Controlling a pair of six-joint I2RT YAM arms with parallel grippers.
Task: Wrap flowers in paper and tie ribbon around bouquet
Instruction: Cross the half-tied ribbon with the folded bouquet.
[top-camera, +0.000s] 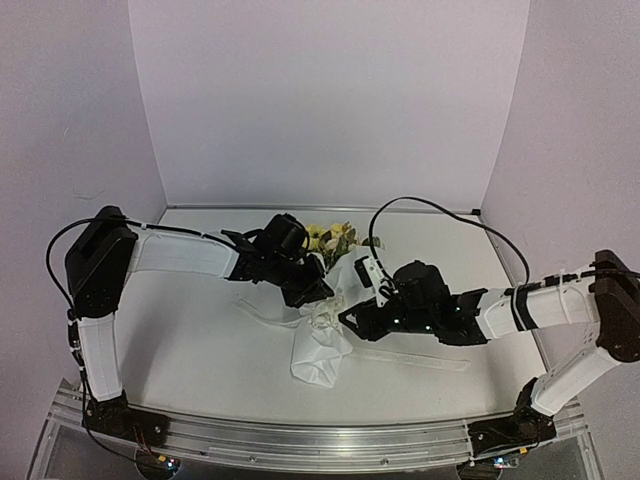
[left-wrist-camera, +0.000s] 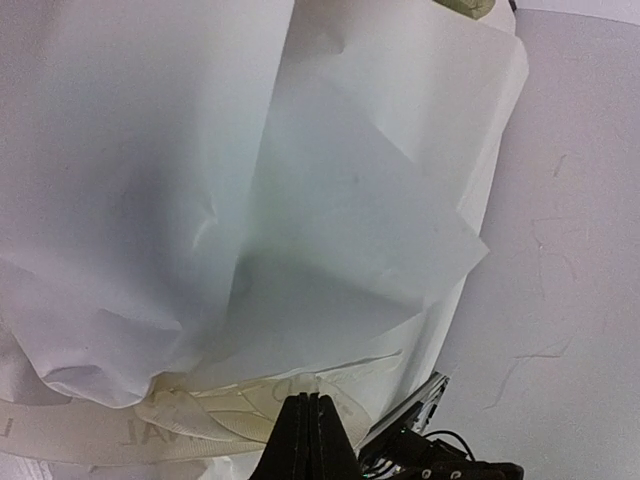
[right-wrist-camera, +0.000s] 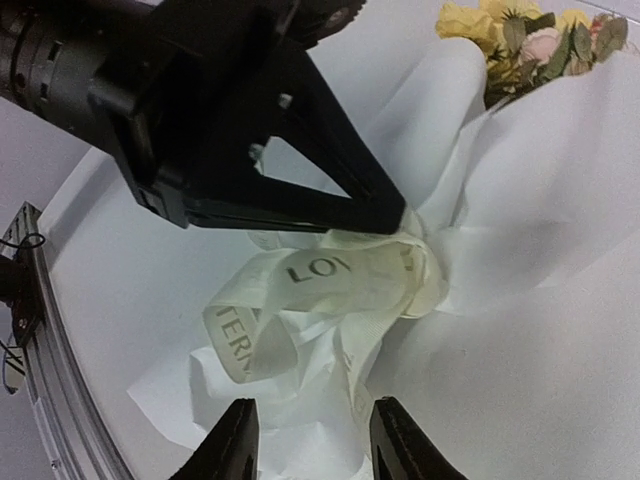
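I am at the tying step: left gripper (left-wrist-camera: 310, 402) pinches the narrow sheer white lettered ribbon (right-wrist-camera: 330, 275), right gripper (right-wrist-camera: 315, 410) stands spread and must grasp its loop (right-wrist-camera: 240, 340).

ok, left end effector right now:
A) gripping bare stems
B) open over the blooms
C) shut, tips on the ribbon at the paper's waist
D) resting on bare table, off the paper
C: the left end effector has its fingers pressed together where the ribbon gathers around the pinched paper. The right wrist view shows the same tip at the ribbon wrap.
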